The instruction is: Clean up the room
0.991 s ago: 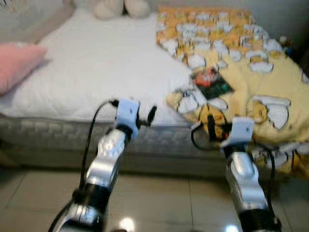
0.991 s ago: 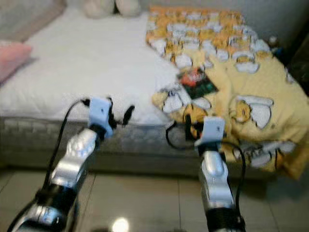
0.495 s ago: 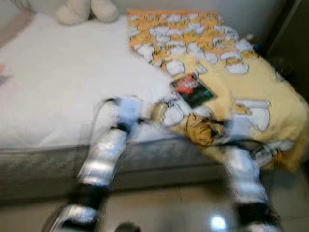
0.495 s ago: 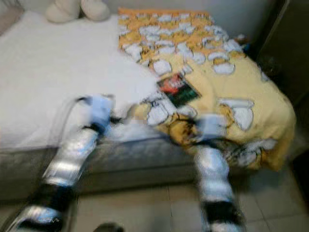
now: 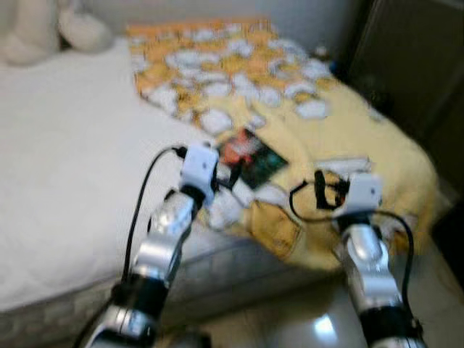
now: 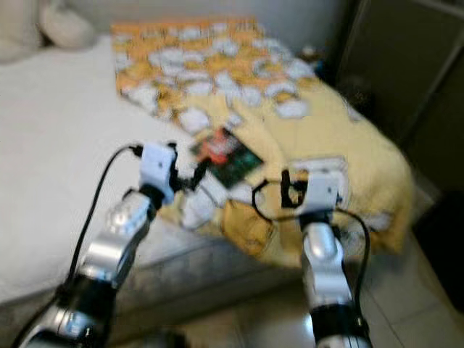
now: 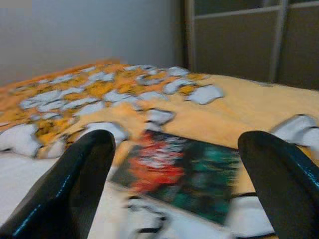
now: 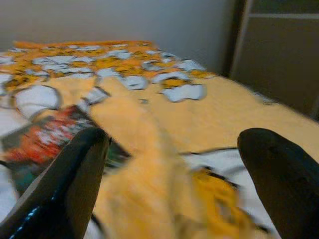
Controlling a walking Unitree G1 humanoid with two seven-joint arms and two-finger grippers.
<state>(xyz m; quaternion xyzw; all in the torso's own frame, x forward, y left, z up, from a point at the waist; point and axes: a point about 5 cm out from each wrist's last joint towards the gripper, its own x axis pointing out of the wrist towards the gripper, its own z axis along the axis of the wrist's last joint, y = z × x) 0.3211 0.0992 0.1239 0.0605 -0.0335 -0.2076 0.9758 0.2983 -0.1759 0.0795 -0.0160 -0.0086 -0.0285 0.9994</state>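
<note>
So nearest the camera you've got both silver arms raised out over the near edge of the bed (image 5: 72, 239). The left gripper (image 7: 184, 194) has its two black fingers spread wide with nothing between them, and same deal with the right gripper (image 8: 174, 194), wide open and empty. Just past them, a red and dark green book (image 5: 250, 156) (could be a magazine, the frames are blurry) lies flat on the yellow cartoon-print blanket (image 5: 348, 130), right where the blanket meets the bare white mattress. That's the obvious thing to tidy, I'd say. The key bit: the book sits just beyond and a little right of the left gripper, and off to the far left of the right gripper, so the left arm looks closer and its wrist camera has the book nearly centred between the fingers. Its long axis runs diagonally, near right to far left, so the wrist probably needs a twist to grab across the short side. Farther back, a cream plush toy (image 5: 43, 29) sits at the far left, and dark wardrobe doors (image 5: 413, 58) stand at the far right.
</note>
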